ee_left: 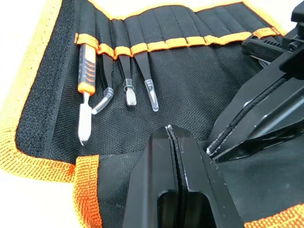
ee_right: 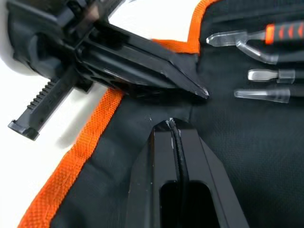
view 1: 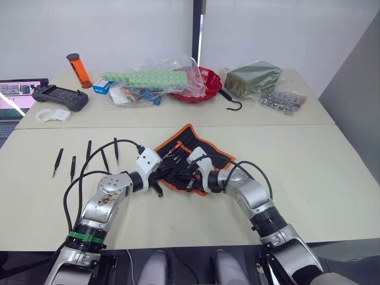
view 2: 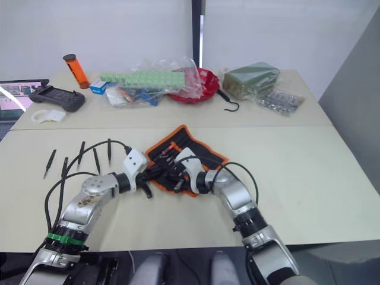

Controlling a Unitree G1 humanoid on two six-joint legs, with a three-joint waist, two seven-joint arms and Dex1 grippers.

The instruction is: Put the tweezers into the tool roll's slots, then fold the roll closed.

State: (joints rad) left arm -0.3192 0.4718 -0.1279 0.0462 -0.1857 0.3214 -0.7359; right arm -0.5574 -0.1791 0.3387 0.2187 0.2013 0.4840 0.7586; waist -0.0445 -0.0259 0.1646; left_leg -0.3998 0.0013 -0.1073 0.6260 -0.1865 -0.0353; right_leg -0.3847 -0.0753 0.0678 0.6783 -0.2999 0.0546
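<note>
both grippers' fingers pressed together on tool roll, tweezers loose

arms: silver-grey metal shells, black joints | left arm: worn, scuffed shell, green band near its base | cables: black, looping beside both arms | wrists: white housings | fingers: black, tapered, glossy

The tool roll lies open on the near table. Five tweezers lie in a loose row on the table to the roll's left, well apart from it. Both grippers sit on the roll's near part, the left gripper toward its left side and the right gripper just beside it. Behind the roll, a hook lies on the far table.
</note>
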